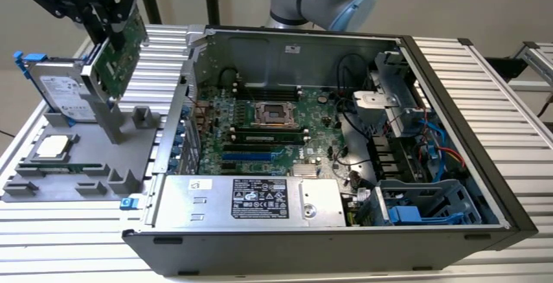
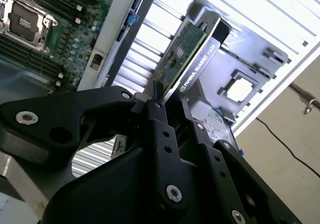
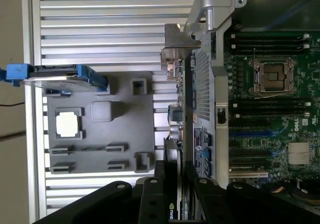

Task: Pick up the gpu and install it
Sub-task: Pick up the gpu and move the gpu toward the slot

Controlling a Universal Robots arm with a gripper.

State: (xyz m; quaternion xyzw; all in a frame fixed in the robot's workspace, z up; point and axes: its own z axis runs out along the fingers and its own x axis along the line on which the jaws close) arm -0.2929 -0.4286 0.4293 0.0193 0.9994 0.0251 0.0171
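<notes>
1 angular black gripper pinches the flat green gpu.

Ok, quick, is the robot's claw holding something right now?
The gripper: jaws closed, holding the gpu by one edge.
</notes>
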